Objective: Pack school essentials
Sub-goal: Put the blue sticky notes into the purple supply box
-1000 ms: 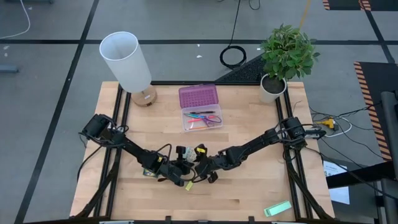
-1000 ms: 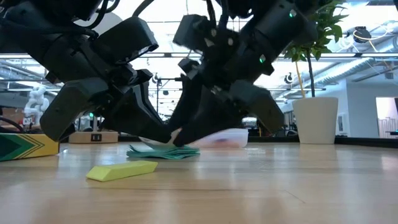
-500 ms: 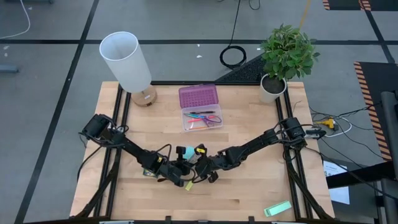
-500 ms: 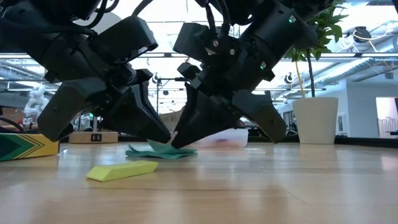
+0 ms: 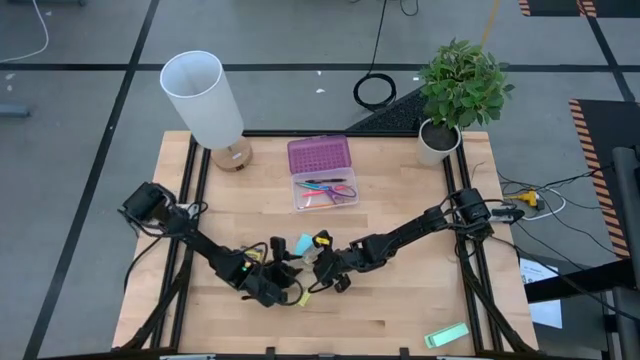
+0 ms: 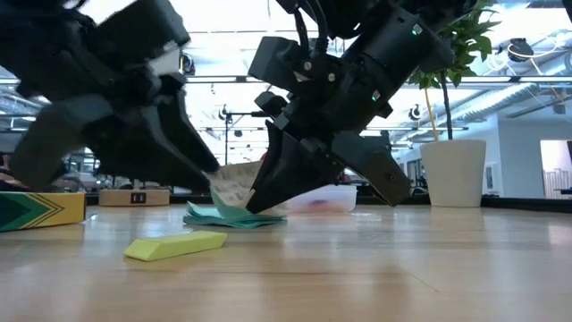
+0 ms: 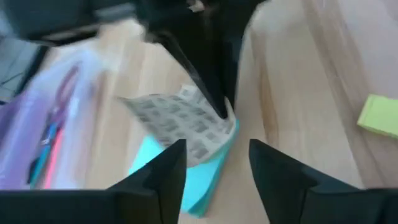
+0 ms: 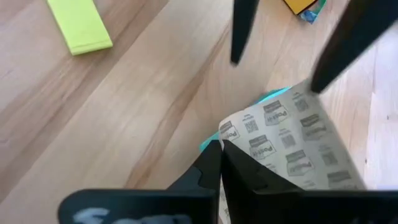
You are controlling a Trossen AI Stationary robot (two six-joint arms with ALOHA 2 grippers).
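The small teal-edged packet (image 5: pixel 303 245) lies on the table's middle, and its printed paper sheet (image 7: pixel 180 121) is curled up off the teal pad (image 7: pixel 186 183). My right gripper (image 8: pixel 221 149) is shut on that sheet. My left gripper (image 7: pixel 214 155) stands open just to the near left of the packet, with nothing between its fingers. The tiny yellow block (image 6: pixel 174 244) lies flat on the table in front of both grippers. The yellow-green crayon box (image 6: pixel 36 210) lies further left. Scissors and pencils lie in the clear case tray (image 5: pixel 322 192). My right gripper pinches the printed sheet's edge (image 8: pixel 231 142) between its two fingers. The fingers slant down from the table's right side. The sheet curls upward from the hold, while the teal pad (image 6: pixel 234 217) under it lies on the table.
The case's purple lid (image 5: pixel 319 155) lies open behind the tray. A white lamp (image 5: pixel 205 100) stands at the far left and a potted plant (image 5: pixel 460 90) at the far right. A pale green flat block (image 5: pixel 446 335) lies near the front right corner.
My left gripper has drawn back from the packet toward the table's near left. My right gripper has taken hold, and the printed sheet now stands curled up above the teal pad, which stays on the table.
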